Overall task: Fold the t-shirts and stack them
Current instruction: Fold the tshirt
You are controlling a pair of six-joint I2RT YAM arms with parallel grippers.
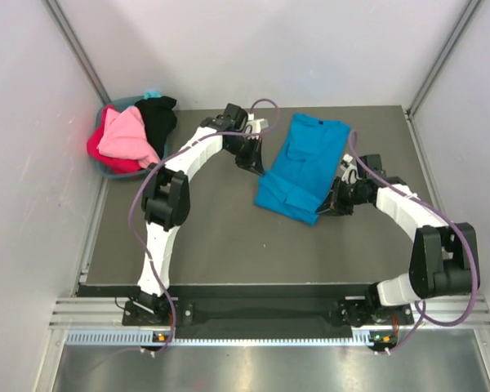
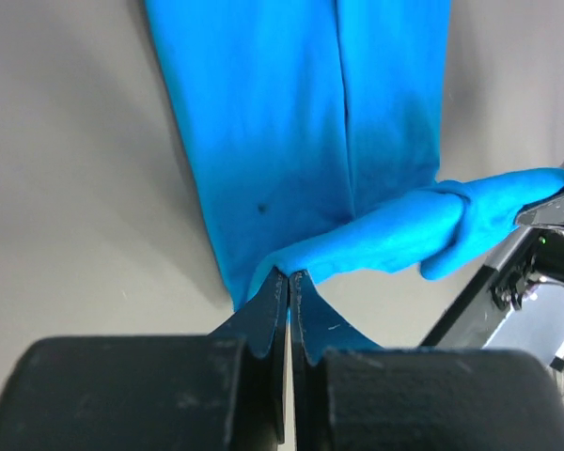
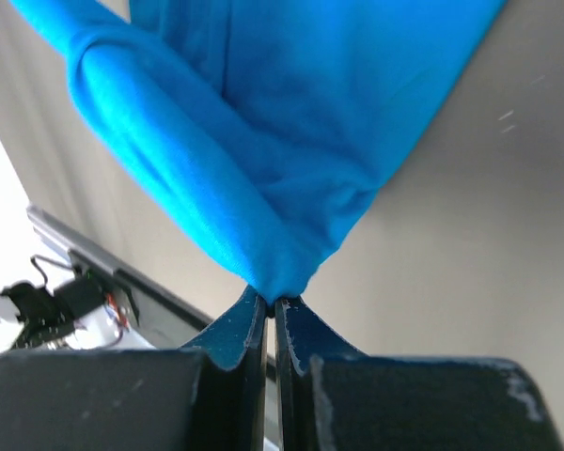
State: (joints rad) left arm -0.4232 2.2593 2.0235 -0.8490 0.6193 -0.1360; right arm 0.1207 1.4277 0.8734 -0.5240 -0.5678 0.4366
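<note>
**Firmly pinched from both sides: the blue t-shirt**

The teal basket (image 1: 108,172) sits at the table's (image 1: 220,245) far left corner and serves as the marker here. Heaped in it are a light pink t-shirt (image 1: 126,135), a red t-shirt (image 1: 100,149) partly under the pink one, and a black t-shirt (image 1: 158,118) draped over the side away from the wall.

The blue t-shirt (image 1: 306,163) lies well apart from the basket, out on the table to its right, spread long and narrow with its near end doubled over into a thick roll.

The left gripper (image 1: 259,171) is between the basket and the blue shirt, at the shirt's basket-side edge. In the left wrist view its fingers (image 2: 273,310) are pressed together on a pinch of blue cloth (image 2: 291,141), and a rolled fold runs off to the right of them.

The right gripper (image 1: 332,202) is at the shirt's edge farthest from the basket. In the right wrist view its fingers (image 3: 240,329) are clamped on a bunched point of the cloth (image 3: 263,141), which spreads out from the tips.
</note>
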